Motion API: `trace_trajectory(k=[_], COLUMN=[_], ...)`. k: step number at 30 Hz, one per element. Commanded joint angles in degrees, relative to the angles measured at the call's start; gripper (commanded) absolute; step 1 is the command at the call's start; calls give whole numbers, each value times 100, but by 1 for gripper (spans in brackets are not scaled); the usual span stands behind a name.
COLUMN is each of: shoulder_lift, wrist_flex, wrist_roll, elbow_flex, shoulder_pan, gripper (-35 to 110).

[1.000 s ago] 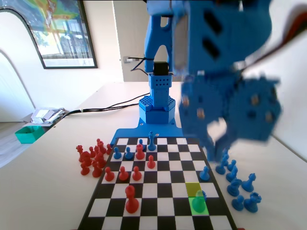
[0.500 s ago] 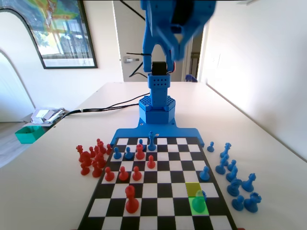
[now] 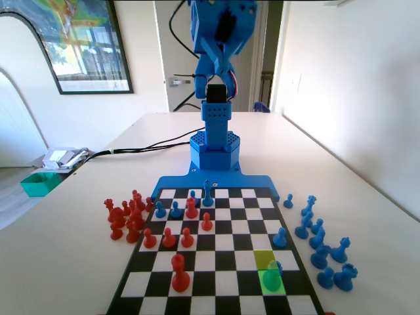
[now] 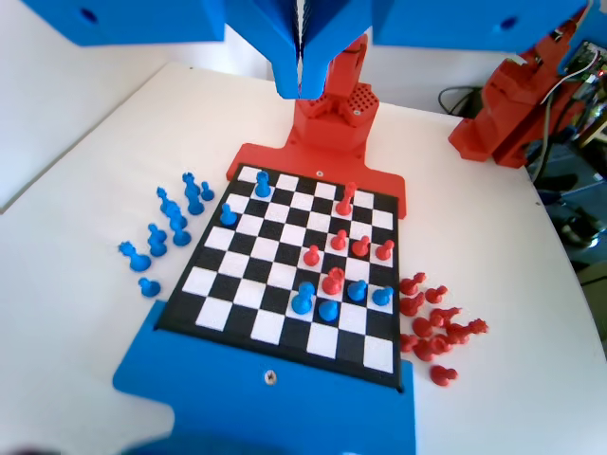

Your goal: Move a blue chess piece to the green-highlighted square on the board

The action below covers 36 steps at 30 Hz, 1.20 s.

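While the arm (image 3: 220,59) stands tall at the top centre of the fixed view, the pawn (image 3: 271,278) sits upright on the green square (image 3: 272,282) in the lower right of that frame, head up, base flat, long axis vertical and tinted pale green. Just above it lies the yellow square (image 3: 264,259), and another blue pawn (image 3: 280,237) waits a little higher on the board (image 3: 216,262).

Up in the wrist view, the claw (image 4: 301,81) hangs from the top edge, centre frame, its two jaws pressed together with nothing between them. It is high above the board (image 4: 285,322), and the pawn (image 4: 263,183) shows small in the upper left part of the chequers, below and slightly left of the claw tip, well apart from it, standing straight.

Spare blue pieces (image 3: 325,246) cluster on the worktop (image 3: 367,216) at the right of the fixed view; captured red pieces (image 3: 125,216) crowd the left side. A tall red piece (image 3: 180,272) stands on the board at lower centre-left. On the board in the wrist view, red pieces (image 4: 346,256) and blue ones (image 4: 327,301) mingle right of centre.
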Motion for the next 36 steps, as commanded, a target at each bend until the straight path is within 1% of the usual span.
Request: trace_trajectory(k=[1, 4, 12, 18, 36], shoulder_lift=[756, 1081, 1960, 2250, 2821], wrist_flex=[35, 70, -255, -299, -457], wrist_roll=[-176, -202, -132, 18, 26], elbow_flex=[246, 457, 1169, 1195, 1222], shoulder_pan=[-18, -18, -62, -35, 264], gripper=[1, 1, 1, 1, 1])
